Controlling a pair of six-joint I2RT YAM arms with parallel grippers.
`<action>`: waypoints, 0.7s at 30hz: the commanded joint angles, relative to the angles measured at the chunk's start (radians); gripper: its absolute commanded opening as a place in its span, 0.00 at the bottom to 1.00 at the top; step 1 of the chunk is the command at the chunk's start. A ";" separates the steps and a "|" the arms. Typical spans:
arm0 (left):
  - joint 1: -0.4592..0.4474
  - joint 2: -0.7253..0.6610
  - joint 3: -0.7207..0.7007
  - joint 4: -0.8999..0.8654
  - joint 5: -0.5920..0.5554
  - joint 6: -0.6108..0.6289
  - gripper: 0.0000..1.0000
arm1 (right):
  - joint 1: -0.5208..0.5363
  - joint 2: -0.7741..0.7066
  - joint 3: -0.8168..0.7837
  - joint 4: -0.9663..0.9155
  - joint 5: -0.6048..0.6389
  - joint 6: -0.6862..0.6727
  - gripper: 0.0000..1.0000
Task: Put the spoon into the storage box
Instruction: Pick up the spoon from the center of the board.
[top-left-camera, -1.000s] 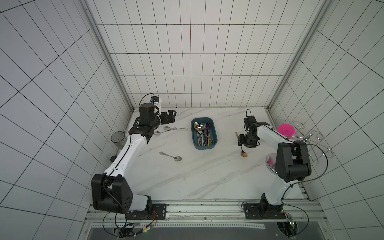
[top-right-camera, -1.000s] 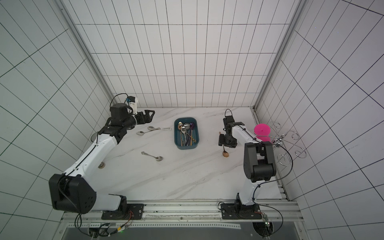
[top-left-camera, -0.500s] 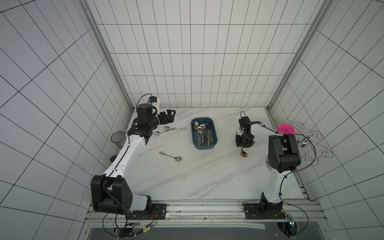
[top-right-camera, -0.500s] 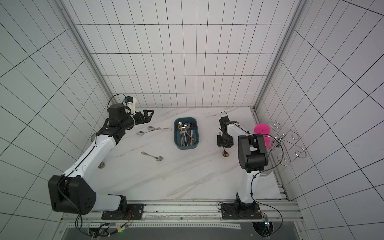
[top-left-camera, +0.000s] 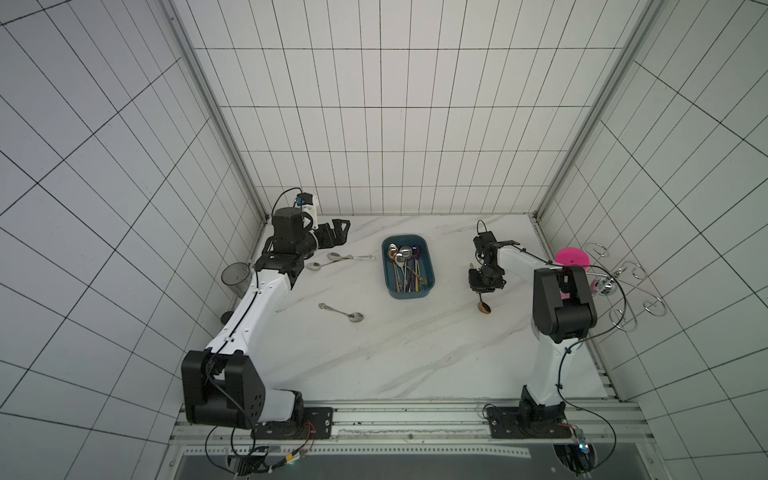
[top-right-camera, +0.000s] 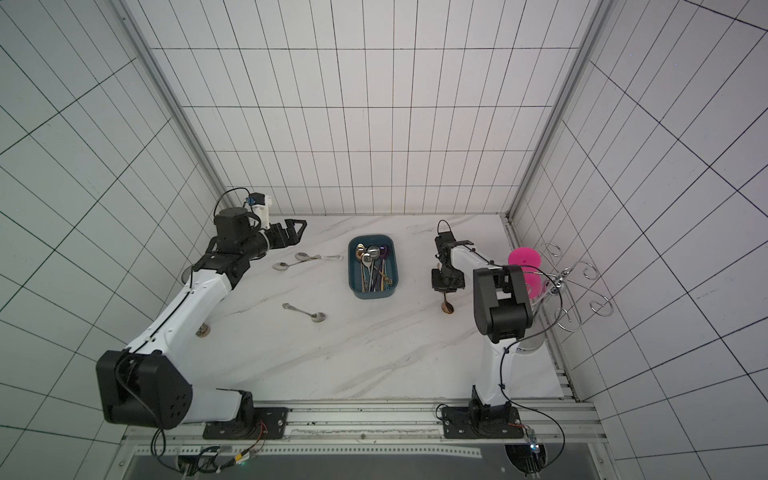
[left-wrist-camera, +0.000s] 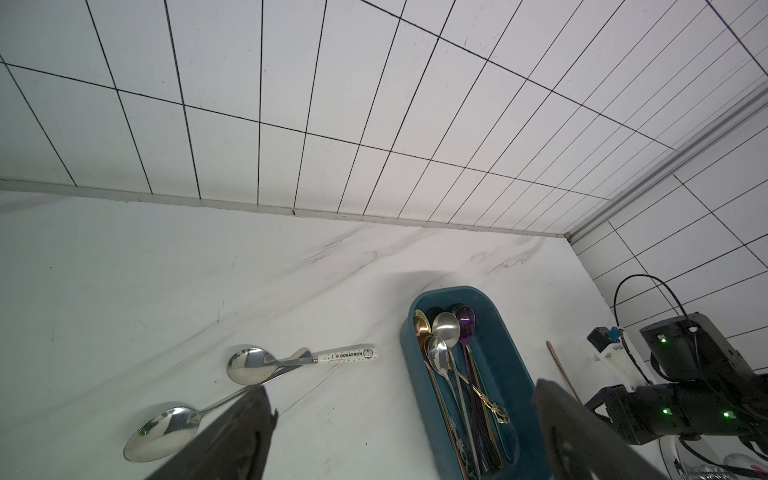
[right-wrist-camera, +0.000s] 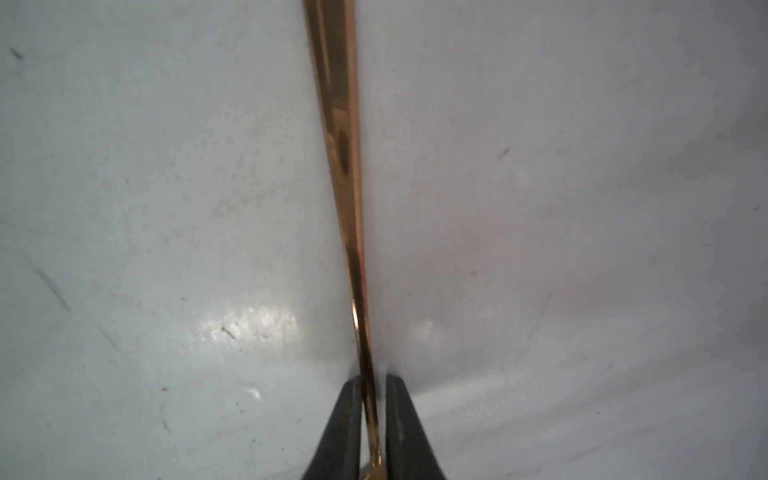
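1. The copper spoon (top-left-camera: 483, 306) lies on the marble table (top-left-camera: 415, 353), right of centre in both top views. Its bowl points toward the lower edge, and it is well apart from the storage box (top-left-camera: 386, 272).
2. The right gripper (top-left-camera: 484, 286) sits over the spoon's handle. In the right wrist view its dark fingers (right-wrist-camera: 340, 424) are drawn narrow, pinching the handle (right-wrist-camera: 340, 145) between them.
3. The teal box stands mid-frame, already holding several silver, gold and purple spoons (top-left-camera: 405, 259).
4. Left of the box, the left gripper (top-left-camera: 340, 233) hovers with its jaws spread wide and holds nothing. Just below it lie a white-handled spoon (top-left-camera: 353, 257) and a plain silver spoon (top-left-camera: 316, 266).
5. An ornate silver spoon (top-left-camera: 345, 313) lies alone, lower left of the box.
6. A pink cup (top-left-camera: 572, 258) and a wire rack (top-left-camera: 623, 291) stand at the right edge, and a grey tumbler (top-left-camera: 236, 279) at the left.
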 joint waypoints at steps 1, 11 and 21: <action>0.006 -0.018 -0.015 0.019 0.015 0.003 0.99 | 0.013 0.015 0.010 -0.020 0.067 -0.024 0.07; 0.020 -0.024 0.018 -0.006 0.101 0.093 0.98 | 0.100 -0.093 0.009 -0.056 0.093 -0.082 0.00; 0.022 -0.001 0.110 -0.111 0.208 0.216 0.98 | 0.256 -0.331 0.054 -0.105 0.108 -0.272 0.00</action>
